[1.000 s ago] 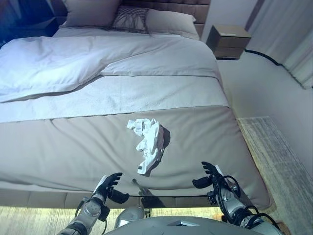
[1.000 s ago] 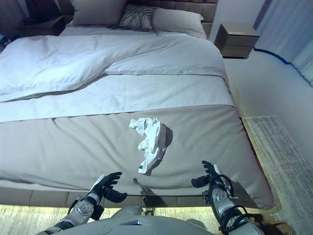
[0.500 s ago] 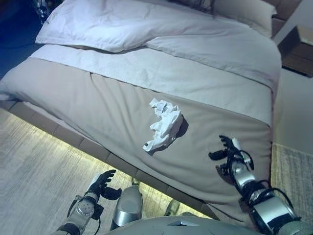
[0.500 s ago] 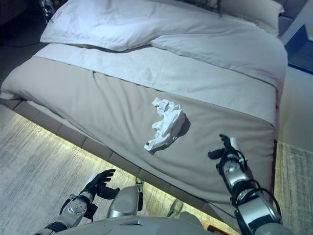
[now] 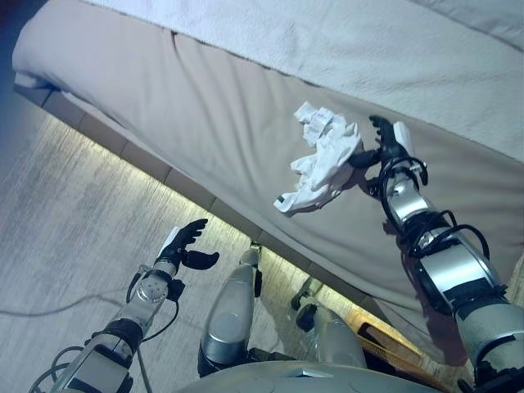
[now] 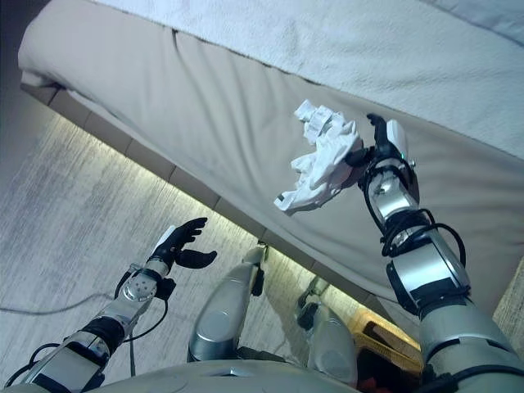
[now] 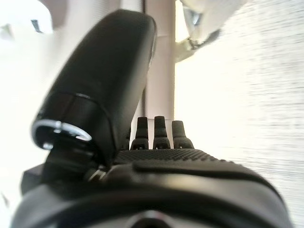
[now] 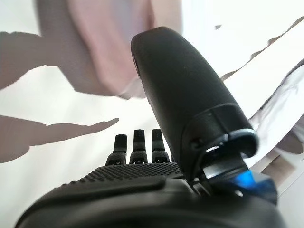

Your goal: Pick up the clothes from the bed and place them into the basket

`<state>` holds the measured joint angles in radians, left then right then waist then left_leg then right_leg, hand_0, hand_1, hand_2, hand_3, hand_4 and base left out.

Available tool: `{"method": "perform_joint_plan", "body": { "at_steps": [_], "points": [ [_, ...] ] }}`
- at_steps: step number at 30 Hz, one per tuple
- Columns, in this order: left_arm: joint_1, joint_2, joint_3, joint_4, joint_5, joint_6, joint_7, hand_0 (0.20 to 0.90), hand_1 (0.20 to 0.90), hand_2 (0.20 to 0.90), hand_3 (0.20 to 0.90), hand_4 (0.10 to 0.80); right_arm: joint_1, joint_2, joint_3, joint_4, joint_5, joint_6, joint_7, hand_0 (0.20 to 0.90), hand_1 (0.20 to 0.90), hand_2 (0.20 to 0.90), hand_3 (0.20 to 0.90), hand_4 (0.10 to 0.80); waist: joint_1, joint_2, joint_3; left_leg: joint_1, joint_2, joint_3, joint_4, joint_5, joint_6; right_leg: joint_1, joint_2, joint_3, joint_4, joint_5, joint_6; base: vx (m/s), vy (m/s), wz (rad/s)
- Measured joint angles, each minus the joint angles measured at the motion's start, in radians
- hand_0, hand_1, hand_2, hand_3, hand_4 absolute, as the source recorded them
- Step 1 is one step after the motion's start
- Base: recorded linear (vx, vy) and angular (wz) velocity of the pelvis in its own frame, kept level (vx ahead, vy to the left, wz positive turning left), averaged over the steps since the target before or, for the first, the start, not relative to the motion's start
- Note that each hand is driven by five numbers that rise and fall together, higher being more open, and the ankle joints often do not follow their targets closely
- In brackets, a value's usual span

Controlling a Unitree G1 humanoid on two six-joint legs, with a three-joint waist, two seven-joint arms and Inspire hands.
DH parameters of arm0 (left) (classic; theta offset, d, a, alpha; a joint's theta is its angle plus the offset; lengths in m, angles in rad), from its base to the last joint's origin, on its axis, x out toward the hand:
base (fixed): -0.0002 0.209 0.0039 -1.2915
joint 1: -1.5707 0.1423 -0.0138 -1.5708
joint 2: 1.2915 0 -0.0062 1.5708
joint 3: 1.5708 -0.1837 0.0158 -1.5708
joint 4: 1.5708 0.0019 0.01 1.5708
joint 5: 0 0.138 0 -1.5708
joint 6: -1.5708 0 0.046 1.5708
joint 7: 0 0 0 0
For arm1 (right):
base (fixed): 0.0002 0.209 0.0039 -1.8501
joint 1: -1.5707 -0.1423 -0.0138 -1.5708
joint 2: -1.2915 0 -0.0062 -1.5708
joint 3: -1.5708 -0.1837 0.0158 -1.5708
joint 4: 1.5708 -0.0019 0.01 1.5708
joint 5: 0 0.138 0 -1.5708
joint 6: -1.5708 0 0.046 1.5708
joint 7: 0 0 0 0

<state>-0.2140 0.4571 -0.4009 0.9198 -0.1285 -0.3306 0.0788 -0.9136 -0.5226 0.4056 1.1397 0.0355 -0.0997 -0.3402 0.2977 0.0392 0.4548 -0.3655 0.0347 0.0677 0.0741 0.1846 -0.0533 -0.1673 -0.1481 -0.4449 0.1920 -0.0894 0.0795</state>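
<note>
A crumpled white garment (image 5: 321, 157) lies on the bed's beige cover (image 5: 188, 90), near the bed's edge. My right hand (image 5: 384, 148) is over the bed at the garment's right side, fingers straight and thumb reaching to the cloth's edge; it holds nothing. In the right wrist view the hand (image 8: 142, 190) is open, with white cloth (image 8: 285, 109) just past the thumb. My left hand (image 5: 185, 245) hangs open and empty over the floor below the bed's edge; it also shows open in the left wrist view (image 7: 156, 166).
A white textured blanket (image 5: 385, 41) covers the bed beyond the beige part. The bed's base (image 5: 123, 141) has a lit strip along the pale wood-grain floor (image 5: 65, 237). A yellowish object (image 6: 378, 340), perhaps the basket, stands low by the bed's foot.
The camera has tipped down and swung. My right hand has reached forward over the bed up to the garment's right edge. The left hand stays open over the floor.
</note>
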Motion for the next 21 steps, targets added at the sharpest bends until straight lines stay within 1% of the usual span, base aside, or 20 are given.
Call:
{"method": "perform_joint_plan", "body": {
  "at_steps": [1, 4, 5, 7, 9, 12, 14, 16, 17, 18, 19, 21],
  "points": [
    [0.0, 0.001, 0.003, -0.002, -0.001, 0.0, 0.002, 0.9, 0.9, 0.9, 0.9, 0.8, -0.013, -0.012, -0.001, 0.0, 0.008, -0.004, 0.0, 0.9, 0.9, 0.9, 0.9, 0.8, 0.012, 0.004, 0.014, -0.012, -0.004, -0.003, 0.012, -0.001, -0.001, -0.017, -0.015, -0.003, 0.032, -0.012, -0.001, 0.063, 0.023, 0.16],
    [0.015, 0.021, 0.005, -0.009, -0.014, 0.0, 0.0, 0.9, 0.9, 0.9, 0.9, 0.8, -0.057, -0.027, -0.002, 0.016, 0.035, -0.001, 0.012, 0.9, 0.9, 0.9, 0.9, 0.8, 0.033, 0.007, 0.056, -0.038, -0.019, -0.015, 0.047, -0.021, 0.009, -0.063, -0.051, -0.006, 0.13, -0.062, -0.005, 0.033, 0.044, 0.16],
    [0.021, 0.024, 0.005, -0.011, -0.018, 0.0, 0.0, 0.9, 0.9, 0.9, 0.9, 0.8, -0.064, -0.027, -0.003, 0.02, 0.043, 0.004, 0.021, 0.9, 0.9, 0.9, 0.9, 0.8, 0.033, 0.008, 0.056, -0.048, -0.022, -0.018, 0.053, -0.027, 0.009, -0.076, -0.055, -0.006, 0.148, -0.07, -0.006, -0.002, 0.038, 0.14],
    [0.046, 0.034, 0.007, -0.035, -0.03, 0.0, 0.001, 0.9, 0.9, 0.9, 0.9, 0.8, -0.087, -0.037, -0.004, 0.031, 0.06, 0.012, 0.06, 0.9, 0.9, 0.9, 0.9, 0.8, 0.046, 0.013, 0.059, -0.095, -0.032, -0.022, 0.098, -0.039, 0.017, -0.128, -0.082, -0.004, 0.22, -0.099, -0.01, -0.014, 0.052, 0.12],
    [0.059, 0.033, 0.007, -0.045, -0.03, -0.003, 0.0, 0.9, 0.9, 0.9, 0.9, 0.8, -0.089, -0.048, 0.0, 0.039, 0.063, 0.012, 0.109, 0.9, 0.9, 0.9, 0.9, 0.8, 0.056, 0.018, 0.062, -0.129, -0.04, -0.021, 0.152, -0.059, 0.03, -0.163, -0.106, 0.001, 0.288, -0.126, -0.014, -0.005, 0.031, 0.09],
    [0.066, 0.038, 0.007, -0.053, -0.03, -0.002, -0.006, 0.9, 0.9, 0.9, 0.9, 0.8, -0.089, -0.049, 0.014, 0.039, 0.063, -0.003, 0.186, 0.9, 0.9, 0.9, 0.9, 0.8, 0.062, 0.02, 0.065, -0.162, -0.041, -0.022, 0.213, -0.084, 0.034, -0.195, -0.126, 0.01, 0.35, -0.151, -0.017, 0.005, 0.002, 0.03],
    [0.069, 0.04, 0.007, -0.072, -0.03, 0.0, -0.01, 0.9, 0.9, 0.9, 0.9, 0.8, -0.091, -0.055, 0.052, 0.033, 0.062, -0.011, 0.256, 0.9, 0.9, 0.9, 0.9, 0.8, 0.064, 0.021, 0.066, -0.18, -0.042, -0.021, 0.249, -0.095, 0.038, -0.214, -0.137, 0.019, 0.395, -0.167, -0.019, 0.038, -0.02, 0.0],
    [0.072, 0.044, 0.007, -0.098, -0.031, -0.001, -0.011, 0.9, 0.9, 0.9, 0.9, 0.8, -0.095, -0.054, 0.085, 0.033, 0.042, 0.002, 0.278, 0.9, 0.9, 0.9, 0.9, 0.8, 0.067, 0.021, 0.066, -0.192, -0.04, -0.023, 0.271, -0.105, 0.032, -0.229, -0.142, 0.022, 0.423, -0.175, -0.025, 0.017, -0.011, 0.0],
    [0.072, 0.044, 0.007, -0.105, -0.031, -0.001, -0.012, 0.9, 0.9, 0.9, 0.9, 0.8, -0.098, -0.052, 0.09, 0.033, 0.024, 0.013, 0.278, 0.858, 0.858, 0.858, 0.851, 0.751, 0.067, 0.021, 0.066, -0.195, -0.039, -0.023, 0.274, -0.105, 0.032, -0.232, -0.143, 0.022, 0.429, -0.179, -0.029, 0.024, -0.041, 0.02],
    [0.072, 0.044, 0.007, -0.117, -0.031, -0.001, -0.016, 0.9, 0.9, 0.9, 0.9, 0.8, -0.102, -0.051, 0.1, 0.035, -0.005, 0.034, 0.275, 0.309, 0.309, 0.309, 0.211, 0.111, 0.069, 0.021, 0.066, -0.2, -0.039, -0.028, 0.273, -0.105, 0.032, -0.244, -0.144, 0.023, 0.44, -0.183, -0.026, 0.013, -0.047, 0.02],
    [0.073, 0.044, 0.007, -0.12, -0.031, -0.001, -0.016, 0.9, 0.9, 0.9, 0.9, 0.8, -0.107, -0.051, 0.103, 0.037, -0.014, 0.041, 0.273, 0.3, 0.3, 0.3, 0.2, 0.1, 0.069, 0.021, 0.066, -0.202, -0.039, -0.03, 0.272, -0.105, 0.031, -0.244, -0.143, 0.023, 0.442, -0.183, -0.027, 0.018, -0.066, 0.02],
    [0.076, 0.044, 0.007, -0.122, -0.032, -0.001, -0.016, 0.9, 0.9, 0.9, 0.9, 0.8, -0.116, -0.042, 0.112, 0.042, -0.029, 0.083, 0.231, 0.3, 0.3, 0.3, 0.2, 0.1, 0.071, 0.021, 0.065, -0.203, -0.038, -0.041, 0.265, -0.107, 0.028, -0.246, -0.137, 0.022, 0.443, -0.184, -0.027, 0.01, -0.076, 0.03]
  ]
}}
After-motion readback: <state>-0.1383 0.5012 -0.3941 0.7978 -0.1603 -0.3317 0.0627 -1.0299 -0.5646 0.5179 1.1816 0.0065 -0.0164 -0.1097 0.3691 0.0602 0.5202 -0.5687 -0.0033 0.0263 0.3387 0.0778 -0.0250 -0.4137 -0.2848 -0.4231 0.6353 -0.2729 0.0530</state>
